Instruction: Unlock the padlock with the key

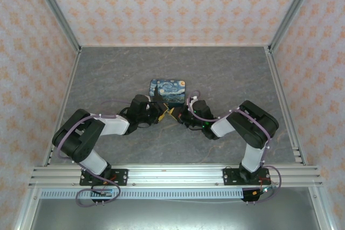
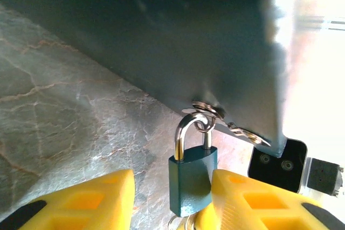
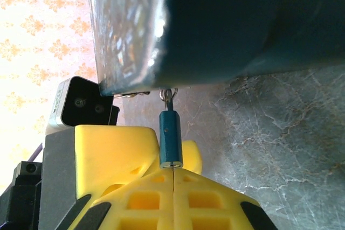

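Teal metal padlock (image 2: 192, 179) hangs by its shackle off the painted box's (image 2: 188, 36) latch. It looks small, rigid, slick and swingy, so it's best squeezed mid-body. Left claw (image 2: 171, 187) straddles it partly spread, one finger touching. Right claw (image 3: 172, 179) is pinched together right underneath.

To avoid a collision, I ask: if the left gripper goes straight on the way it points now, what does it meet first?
The padlock, hanging between the fingers of the left gripper; behind it, probably the box.
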